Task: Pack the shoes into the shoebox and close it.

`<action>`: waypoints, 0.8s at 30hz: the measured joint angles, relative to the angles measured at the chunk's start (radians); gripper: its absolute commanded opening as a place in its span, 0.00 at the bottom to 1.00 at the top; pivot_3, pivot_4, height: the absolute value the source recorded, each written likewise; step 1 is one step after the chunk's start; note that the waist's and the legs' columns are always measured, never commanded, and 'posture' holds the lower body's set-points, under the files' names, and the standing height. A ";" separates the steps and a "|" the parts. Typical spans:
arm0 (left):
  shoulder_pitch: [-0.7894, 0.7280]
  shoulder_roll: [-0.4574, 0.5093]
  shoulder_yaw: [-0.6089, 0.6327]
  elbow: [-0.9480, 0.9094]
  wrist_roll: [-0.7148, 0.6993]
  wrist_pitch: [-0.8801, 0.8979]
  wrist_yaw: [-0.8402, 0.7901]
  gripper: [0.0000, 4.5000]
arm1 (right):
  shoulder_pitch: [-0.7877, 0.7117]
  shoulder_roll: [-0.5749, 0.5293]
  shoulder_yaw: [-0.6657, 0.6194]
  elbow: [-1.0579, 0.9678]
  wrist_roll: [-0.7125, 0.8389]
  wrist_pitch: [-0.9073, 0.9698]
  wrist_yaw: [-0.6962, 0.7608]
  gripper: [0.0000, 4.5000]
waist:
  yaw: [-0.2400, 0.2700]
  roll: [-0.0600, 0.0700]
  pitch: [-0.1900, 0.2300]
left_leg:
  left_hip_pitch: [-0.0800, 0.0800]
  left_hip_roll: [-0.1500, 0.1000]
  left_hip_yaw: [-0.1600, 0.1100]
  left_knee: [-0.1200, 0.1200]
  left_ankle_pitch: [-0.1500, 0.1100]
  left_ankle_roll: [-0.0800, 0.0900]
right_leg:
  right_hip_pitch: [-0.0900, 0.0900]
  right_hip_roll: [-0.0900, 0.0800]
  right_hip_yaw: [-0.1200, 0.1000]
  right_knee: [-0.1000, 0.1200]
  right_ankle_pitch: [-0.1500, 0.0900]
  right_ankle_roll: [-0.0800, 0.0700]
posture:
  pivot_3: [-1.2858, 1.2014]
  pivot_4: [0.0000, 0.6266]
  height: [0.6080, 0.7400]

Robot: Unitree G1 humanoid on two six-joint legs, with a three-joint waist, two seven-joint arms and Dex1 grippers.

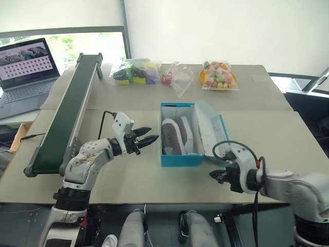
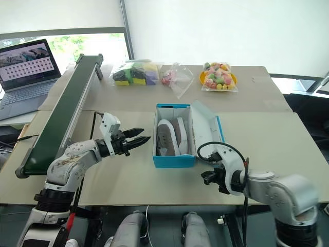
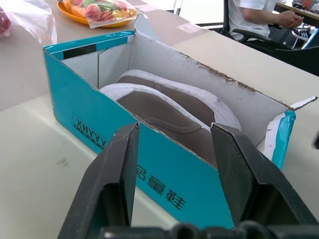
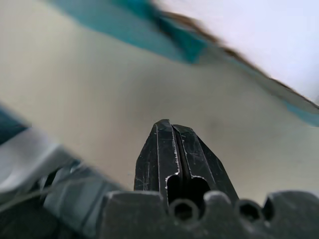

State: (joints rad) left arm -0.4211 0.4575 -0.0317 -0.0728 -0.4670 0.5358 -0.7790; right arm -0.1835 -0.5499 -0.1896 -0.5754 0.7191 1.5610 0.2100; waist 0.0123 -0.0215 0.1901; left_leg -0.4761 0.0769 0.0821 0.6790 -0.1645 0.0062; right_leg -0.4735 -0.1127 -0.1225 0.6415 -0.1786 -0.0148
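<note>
Shoebox (image 3: 149,169) lettered "XHYYY", shoes (image 1: 176,136) inside, left gripper (image 1: 148,139) parted and empty, right gripper (image 4: 174,149) pinched closed.

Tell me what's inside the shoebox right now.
Inside the open shoebox lie both grey shoes, side by side on edge, pale soles showing. The box floor beneath them is covered, so anything under them cannot be seen. The lid stands open.

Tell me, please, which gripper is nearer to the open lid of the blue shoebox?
Right. The right gripper, shut, sits just below the lid at the shoebox's right side; the left gripper, open, hovers off the box's opposite, left wall.
</note>
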 measured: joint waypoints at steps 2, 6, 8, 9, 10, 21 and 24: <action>-0.001 0.001 0.000 0.005 0.002 -0.005 -0.005 0.54 | 0.003 0.053 -0.011 0.020 -0.055 -0.007 -0.053 0.01 | 0.000 0.000 0.000 | 0.000 -0.001 0.001 0.000 0.000 0.000 | 0.000 0.000 0.001 -0.001 0.001 0.002 | 0.52 0.24 0.55; -0.006 0.001 -0.003 0.010 0.003 -0.005 -0.016 0.54 | -0.021 0.224 -0.063 0.058 -0.137 -0.009 -0.153 0.01 | -0.001 0.000 0.000 | 0.000 0.000 0.001 -0.001 0.004 0.007 | 0.000 0.001 0.001 0.000 0.003 0.006 | 0.52 0.24 0.55; -0.006 0.002 -0.003 0.010 0.004 -0.005 -0.018 0.54 | -0.041 0.317 -0.126 0.079 -0.187 -0.016 -0.209 0.01 | 0.000 0.000 0.000 | 0.000 0.000 0.001 -0.001 0.004 0.007 | 0.000 0.002 0.000 0.001 0.003 0.006 | 0.52 0.24 0.55; -0.006 0.003 -0.003 0.010 0.005 -0.005 -0.019 0.54 | -0.048 0.364 -0.162 0.087 -0.206 -0.020 -0.235 0.01 | 0.000 0.000 0.000 | 0.000 0.000 0.001 0.000 0.003 0.006 | 0.000 0.002 0.000 0.001 0.003 0.006 | 0.52 0.24 0.55; -0.006 0.004 -0.003 0.010 0.007 -0.005 -0.019 0.54 | -0.055 0.404 -0.197 0.092 -0.220 -0.025 -0.253 0.01 | 0.000 0.000 0.000 | 0.000 0.000 0.001 0.000 0.003 0.005 | 0.000 0.001 0.000 0.001 0.003 0.006 | 0.52 0.24 0.55; -0.005 0.023 0.002 0.006 0.012 0.007 -0.024 0.54 | -0.134 0.688 -0.492 0.157 -0.218 -0.568 -0.551 0.01 | -0.004 0.002 -0.001 | 0.000 0.000 0.001 0.000 0.001 0.001 | 0.000 0.002 0.001 0.001 0.004 0.006 | 0.52 0.24 0.55; -0.006 0.023 0.002 0.006 0.011 0.010 -0.027 0.54 | -0.134 0.689 -0.495 0.210 -0.119 -0.727 -0.580 0.01 | -0.012 0.002 -0.001 | 0.000 0.000 0.001 0.000 0.004 0.007 | 0.000 0.003 0.002 0.002 0.004 0.006 | 0.52 0.24 0.55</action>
State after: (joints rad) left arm -0.4271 0.4803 -0.0302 -0.0670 -0.4556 0.5460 -0.8057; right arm -0.3175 0.1391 -0.6849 -0.3649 0.5998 0.8335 -0.3703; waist 0.0001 -0.0190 0.1896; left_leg -0.4763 0.0770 0.0830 0.6792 -0.1604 0.0129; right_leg -0.4737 -0.1100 -0.1208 0.6438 -0.1747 -0.0084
